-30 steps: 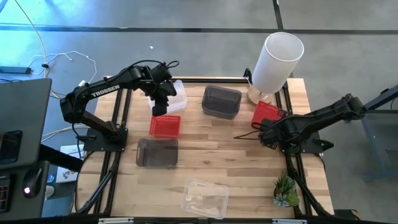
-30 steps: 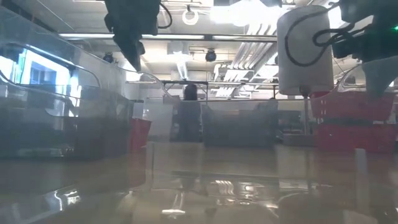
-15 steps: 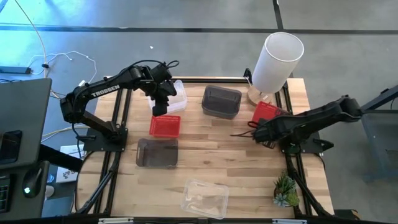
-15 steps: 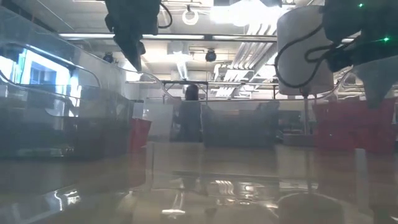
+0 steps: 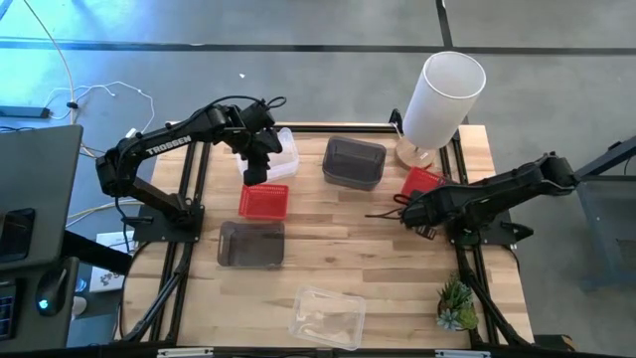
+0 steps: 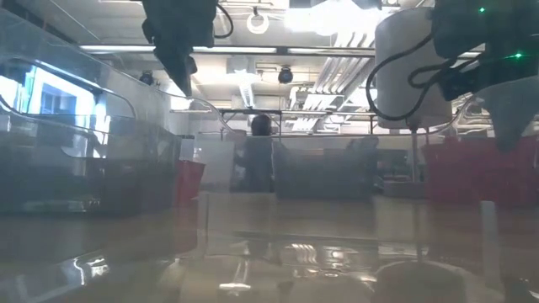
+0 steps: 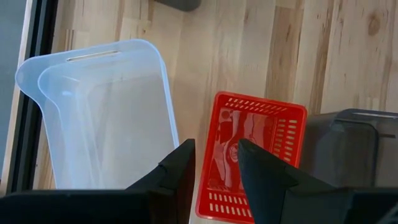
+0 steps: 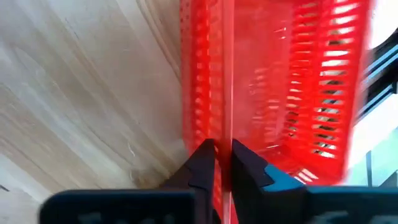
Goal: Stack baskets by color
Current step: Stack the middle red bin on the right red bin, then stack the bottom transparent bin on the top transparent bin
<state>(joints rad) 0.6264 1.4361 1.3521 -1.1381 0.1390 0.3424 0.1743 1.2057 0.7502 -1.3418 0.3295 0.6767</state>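
A red mesh basket point(image 5: 424, 180) is at the table's right edge, below the white cylinder; my right gripper point(image 5: 415, 211) is shut on it from its near side. My left gripper point(image 5: 256, 164) hangs open and holds nothing, above the gap between two nested clear baskets point(image 7: 99, 112) and another red basket point(image 5: 263, 201), both resting on their bottoms. One dark grey basket point(image 5: 353, 162) stands far centre, another point(image 5: 250, 244) near left. A clear basket point(image 5: 326, 316) lies by the near edge. My right gripper has the red basket's side wall at its top rim point(image 8: 225, 118) between its two fingers, one finger inside the basket and one outside. The fingers slant down from the table's near right. The basket sits low, its bottom about level with the table in the low view.
A tall white cylinder point(image 5: 442, 97) stands at the far right corner. A small green plant point(image 5: 455, 304) sits at the near right edge. Bare wood lies across the table's middle point(image 5: 338, 229).
My right gripper has sunk a little with the red basket. The basket sat low before and still does.
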